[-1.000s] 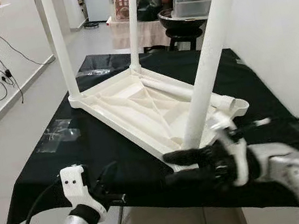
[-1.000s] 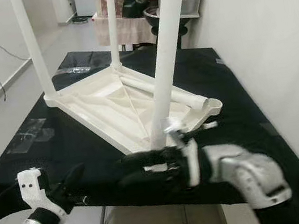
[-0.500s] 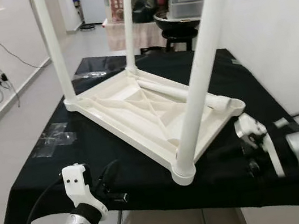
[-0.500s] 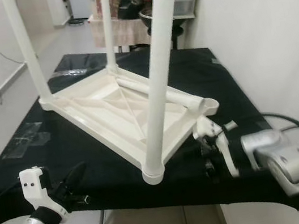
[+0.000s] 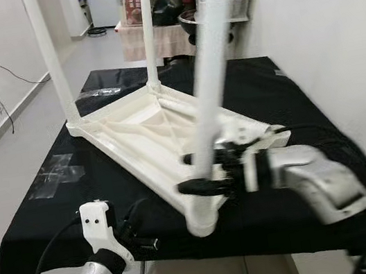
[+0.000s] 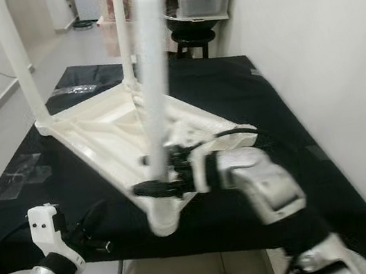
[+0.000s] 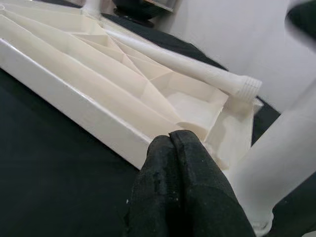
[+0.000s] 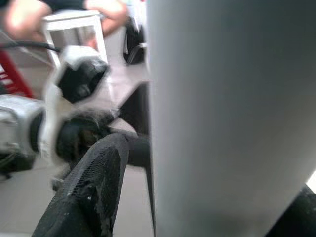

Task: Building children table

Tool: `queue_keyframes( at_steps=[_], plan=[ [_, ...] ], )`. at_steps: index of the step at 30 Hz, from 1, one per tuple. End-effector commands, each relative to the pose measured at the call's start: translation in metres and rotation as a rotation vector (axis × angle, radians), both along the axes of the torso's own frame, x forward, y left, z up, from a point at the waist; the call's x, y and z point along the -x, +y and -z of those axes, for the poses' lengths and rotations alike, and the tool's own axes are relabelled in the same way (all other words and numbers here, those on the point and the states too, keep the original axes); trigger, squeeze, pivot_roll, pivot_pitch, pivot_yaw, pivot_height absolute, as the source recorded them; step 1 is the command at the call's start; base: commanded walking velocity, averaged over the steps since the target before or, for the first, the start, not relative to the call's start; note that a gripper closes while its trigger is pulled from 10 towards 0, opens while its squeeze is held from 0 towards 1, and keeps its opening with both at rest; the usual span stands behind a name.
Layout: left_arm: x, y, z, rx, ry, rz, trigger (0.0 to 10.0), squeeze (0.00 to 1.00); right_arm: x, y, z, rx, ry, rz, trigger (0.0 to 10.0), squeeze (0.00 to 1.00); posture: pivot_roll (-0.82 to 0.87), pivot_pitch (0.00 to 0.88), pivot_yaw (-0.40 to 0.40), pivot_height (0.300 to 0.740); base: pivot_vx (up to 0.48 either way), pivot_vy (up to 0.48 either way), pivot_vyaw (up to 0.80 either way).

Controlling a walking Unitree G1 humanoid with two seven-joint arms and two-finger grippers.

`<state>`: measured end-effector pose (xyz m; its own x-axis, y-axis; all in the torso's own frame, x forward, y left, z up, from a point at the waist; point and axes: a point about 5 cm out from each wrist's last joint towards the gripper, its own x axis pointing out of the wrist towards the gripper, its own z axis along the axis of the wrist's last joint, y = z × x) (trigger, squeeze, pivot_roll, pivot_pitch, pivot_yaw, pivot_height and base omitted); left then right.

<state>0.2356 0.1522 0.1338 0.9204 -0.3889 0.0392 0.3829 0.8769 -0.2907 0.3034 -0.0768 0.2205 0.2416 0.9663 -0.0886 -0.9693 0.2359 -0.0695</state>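
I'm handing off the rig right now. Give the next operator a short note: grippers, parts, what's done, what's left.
Right gripper: around the near leg low down, just above its socket.
Left gripper: shut, holding nothing, low at the black table's near edge.
Tabletop: upside down on the black table.
Done: three legs stand in corner sockets.
Left: the fourth leg lies loose inside the tabletop; its corner is still open. Check the near leg is seated.

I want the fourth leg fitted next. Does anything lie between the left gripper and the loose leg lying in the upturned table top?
Yes. From the left gripper, low at the table's front edge, the table top's near rim and the upright front leg, with the right gripper at it, stand before the loose leg.
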Motion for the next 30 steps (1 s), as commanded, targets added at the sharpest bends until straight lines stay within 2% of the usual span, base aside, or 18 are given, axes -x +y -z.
queue_keyframes(
  at_steps=[1, 2, 6, 7, 9, 11, 12, 13, 14, 15, 18, 19, 20, 22, 23, 25, 28, 30],
  plan=[
    [0.001, -0.001, 0.002, -0.020, 0.005, 0.011, 10.0, 0.00, 0.000, 0.026, -0.009, -0.025, -0.042, -0.031, 10.0, 0.00, 0.06, 0.002, -0.089, 0.740, 0.000, 0.000, 0.00],
    [0.001, -0.001, 0.002, -0.020, 0.005, 0.011, 10.0, 0.00, 0.000, 0.026, -0.009, -0.025, -0.042, -0.031, 10.0, 0.00, 0.06, 0.002, -0.089, 0.740, 0.000, 0.000, 0.00],
    [0.001, -0.003, 0.004, -0.037, 0.005, 0.020, 10.0, 0.00, 0.016, 0.117, -0.025, -0.137, -0.034, -0.062, 10.0, 0.00, 0.07, 0.000, -0.096, 0.740, 0.000, 0.000, 0.00],
    [0.001, -0.003, 0.004, -0.037, 0.005, 0.020, 10.0, 0.00, 0.016, 0.117, -0.025, -0.137, -0.034, -0.062, 10.0, 0.00, 0.07, 0.000, -0.096, 0.740, 0.000, 0.000, 0.00],
    [0.000, -0.005, 0.005, -0.041, 0.005, 0.021, 10.0, 0.00, 0.020, 0.136, -0.024, -0.128, -0.041, -0.038, 10.0, 0.00, 0.08, 0.000, -0.100, 0.740, 0.000, 0.000, 0.00],
    [0.000, -0.006, 0.005, -0.043, 0.004, 0.022, 10.0, 0.00, 0.017, 0.135, -0.017, -0.085, -0.059, -0.020, 10.0, 0.00, 0.08, 0.000, -0.103, 0.740, 0.000, 0.000, 0.00],
    [0.000, -0.006, 0.005, -0.044, 0.004, 0.022, 10.0, 0.00, 0.014, 0.132, -0.012, -0.054, -0.071, -0.010, 10.0, 0.00, 0.08, 0.000, -0.103, 0.740, 0.000, 0.000, 0.00],
    [0.000, -0.007, 0.005, -0.045, 0.003, 0.022, 10.0, 0.00, 0.008, 0.119, -0.003, 0.002, -0.082, -0.007, 10.0, 0.00, 0.08, 0.000, -0.106, 0.740, 0.000, 0.000, 0.00],
    [0.000, -0.007, 0.005, -0.045, 0.003, 0.022, 10.0, 0.00, 0.008, 0.119, -0.003, 0.002, -0.082, -0.007, 10.0, 0.00, 0.08, 0.000, -0.106, 0.740, 0.000, 0.000, 0.00],
    [0.001, -0.007, 0.005, -0.045, 0.003, 0.021, 10.0, 0.00, 0.004, 0.109, 0.003, 0.038, -0.087, -0.007, 10.0, 0.00, 0.07, 0.000, -0.106, 0.740, 0.000, 0.000, 0.00],
    [0.001, -0.007, 0.005, -0.045, 0.003, 0.021, 10.0, 0.00, 0.004, 0.109, 0.003, 0.038, -0.087, -0.007, 10.0, 0.00, 0.07, 0.000, -0.106, 0.740, 0.000, 0.000, 0.00],
    [0.001, -0.007, 0.005, -0.042, 0.003, 0.020, 10.0, 0.00, -0.001, 0.093, 0.009, 0.086, -0.099, -0.021, 10.0, 0.00, 0.07, 0.000, -0.107, 0.740, 0.000, 0.000, 0.00],
    [0.001, -0.007, 0.005, -0.042, 0.003, 0.020, 10.0, 0.00, -0.001, 0.093, 0.009, 0.086, -0.099, -0.021, 10.0, 0.00, 0.07, 0.000, -0.107, 0.740, 0.000, 0.000, 0.00],
    [0.000, -0.008, 0.005, -0.038, 0.000, 0.019, 10.0, 0.00, -0.015, 0.028, 0.025, 0.289, -0.124, -0.100, 10.0, 0.00, 0.06, 0.000, -0.107, 0.740, 0.000, 0.000, 0.00],
    [0.000, -0.008, 0.005, -0.037, -0.001, 0.018, 10.0, 0.00, -0.019, 0.008, 0.028, 0.360, -0.130, -0.119, 10.0, 0.00, 0.06, 0.000, -0.107, 0.740, 0.000, 0.000, 0.00],
    [0.000, -0.008, 0.005, -0.037, -0.001, 0.018, 10.0, 0.00, -0.019, 0.008, 0.028, 0.360, -0.130, -0.119, 10.0, 0.00, 0.06, 0.000, -0.107, 0.740, 0.000, 0.000, 0.00],
    [-0.001, -0.007, 0.006, -0.043, -0.004, 0.011, 10.0, 0.00, -0.027, -0.013, 0.040, 0.538, -0.139, -0.147, 10.0, 0.00, 0.07, 0.000, -0.113, 0.740, 0.000, 0.000, 0.00],
    [-0.001, -0.007, 0.006, -0.043, -0.004, 0.011, 10.0, 0.00, -0.027, -0.013, 0.040, 0.538, -0.139, -0.147, 10.0, 0.00, 0.07, 0.000, -0.113, 0.740, 0.000, 0.000, 0.00]
  ],
)
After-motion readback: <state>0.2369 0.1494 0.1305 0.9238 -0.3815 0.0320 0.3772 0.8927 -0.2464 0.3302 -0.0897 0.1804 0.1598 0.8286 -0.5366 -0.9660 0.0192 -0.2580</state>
